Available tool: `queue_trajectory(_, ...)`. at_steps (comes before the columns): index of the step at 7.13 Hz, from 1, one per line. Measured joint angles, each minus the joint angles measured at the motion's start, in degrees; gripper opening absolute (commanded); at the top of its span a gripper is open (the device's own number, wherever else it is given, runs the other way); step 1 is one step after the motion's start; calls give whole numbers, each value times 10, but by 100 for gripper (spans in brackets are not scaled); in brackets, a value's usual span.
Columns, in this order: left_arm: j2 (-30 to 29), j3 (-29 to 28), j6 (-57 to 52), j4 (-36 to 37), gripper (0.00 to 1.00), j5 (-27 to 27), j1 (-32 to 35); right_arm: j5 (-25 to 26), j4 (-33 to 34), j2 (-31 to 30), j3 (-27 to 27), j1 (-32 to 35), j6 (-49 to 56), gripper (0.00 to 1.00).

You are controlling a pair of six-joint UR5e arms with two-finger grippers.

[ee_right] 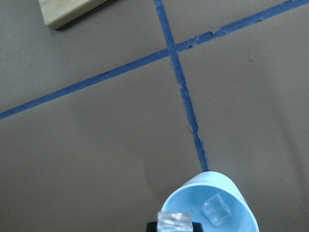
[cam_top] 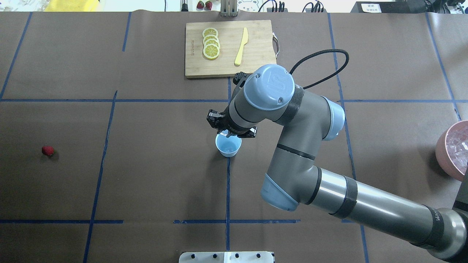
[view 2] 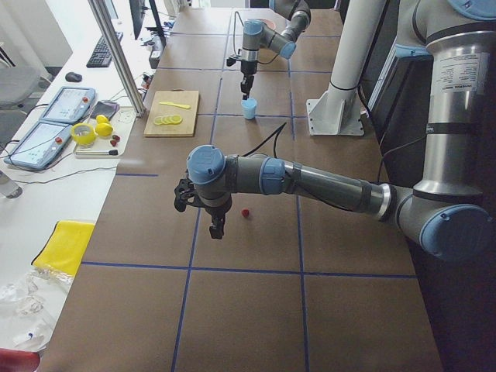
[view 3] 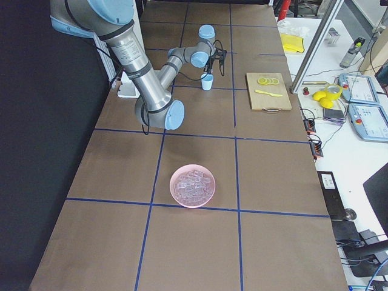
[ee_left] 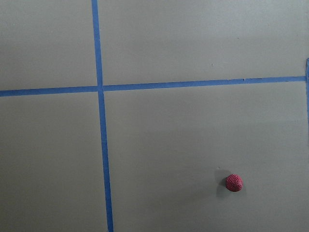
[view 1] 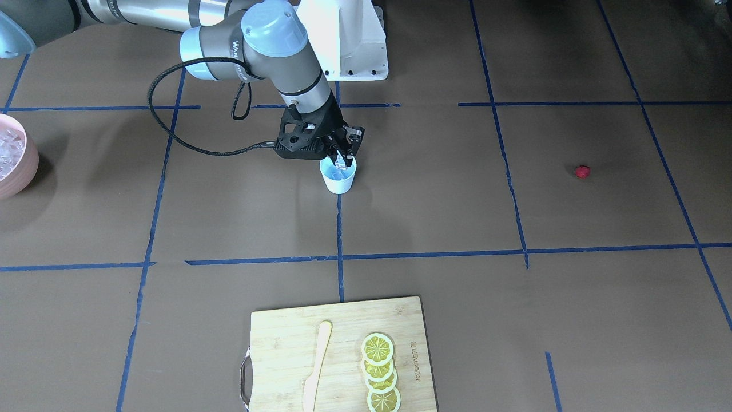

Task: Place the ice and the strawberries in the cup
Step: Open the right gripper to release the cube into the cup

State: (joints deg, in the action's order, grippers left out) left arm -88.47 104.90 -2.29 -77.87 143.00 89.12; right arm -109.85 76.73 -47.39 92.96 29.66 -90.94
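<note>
Right fingers (view 1: 349, 153): pressed on the held ice cube (ee_right: 174, 221) and pointing down, so the cube hangs over the opening and can fall straight in.
Cup (view 1: 338, 182): upright on the counter (view 1: 457, 217), directly under the right fingers, with its rim just below their tips.
Cube in the cup (ee_right: 216, 209): lies on the bottom, below the right fingers and a little to the side. I judge the ice part is under way.
Pink bowl (view 1: 26, 170): well apart from the right fingers; it holds the other ice (view 3: 193, 185).
Left fingers (view 2: 217, 227): hang above the counter. Whether they are spread or pressed together, I cannot tell.
Strawberry (ee_left: 234, 182): on the counter, near the left fingers but apart from them, not under them. Probably this arm is placed there to take it.
</note>
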Motion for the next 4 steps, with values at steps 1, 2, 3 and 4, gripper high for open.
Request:
queue_trajectory(1, 3, 1, 0, 0, 100, 0, 0, 1, -1, 2, -5, -2, -1, 64)
queue_trajectory(2, 4, 2, 0, 0, 100, 0, 0, 1, -1, 1, -6, -2, -1, 64)
queue_trajectory(3, 4, 2, 1, 0, 100, 0, 0, 1, -1, 1, -6, -2, -1, 70)
queue_trajectory(4, 5, 1, 1, 0, 100, 0, 0, 0, -1, 0, -2, 0, -1, 83)
